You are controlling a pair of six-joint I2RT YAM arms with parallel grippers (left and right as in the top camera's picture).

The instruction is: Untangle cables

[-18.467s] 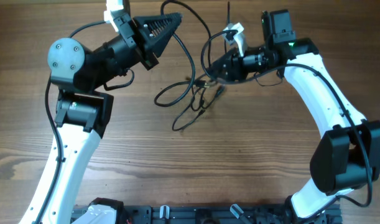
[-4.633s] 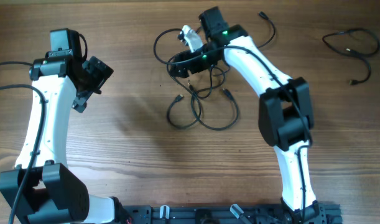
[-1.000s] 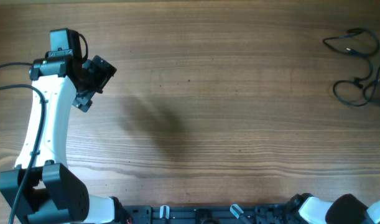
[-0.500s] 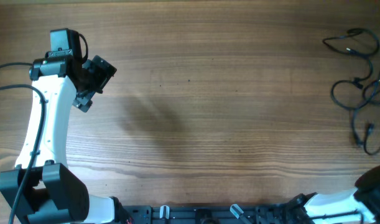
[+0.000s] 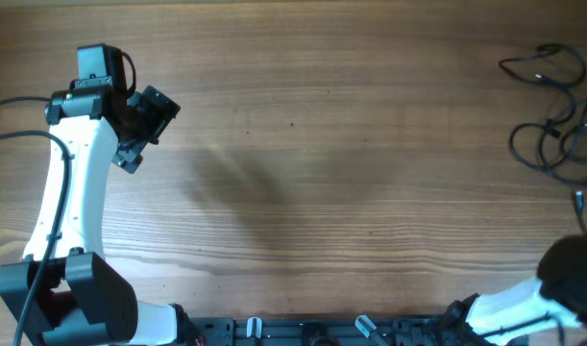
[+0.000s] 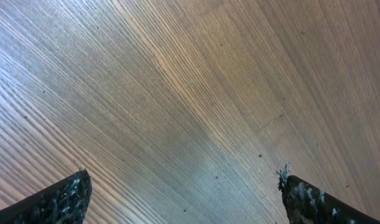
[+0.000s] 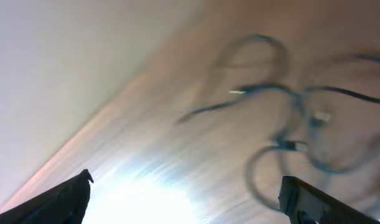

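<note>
Scanning the worktop [image 5: 351, 144] from above: bare wood right across the middle, far edge to near edge, wide room to swing through. Finding the cables [image 5: 552, 123] bunched up at the worktop's right side, toward its far edge, in loose black loops, and running out of shot on that side. Spotting one small plug end lying just nearer than the loops, close to that same edge.

Hovering near the worktop's left edge with the left hand [image 5: 147, 127], spread wide and gripping nothing. From that wrist, only wood grain between the two dark fingertips [image 6: 59, 199], well apart at the bottom corners.

Down at the worktop's near right corner, just catching the right arm [image 5: 562, 288], mostly cut off by the frame. Switching to its wrist view: blurred, yet showing the right hand [image 7: 185, 190] open as well, holding nothing, above the wood and looking at the cables' loops. Cannot tell through the blur how those loops cross.

Tight room only along the worktop's right edge, around the loops.
</note>
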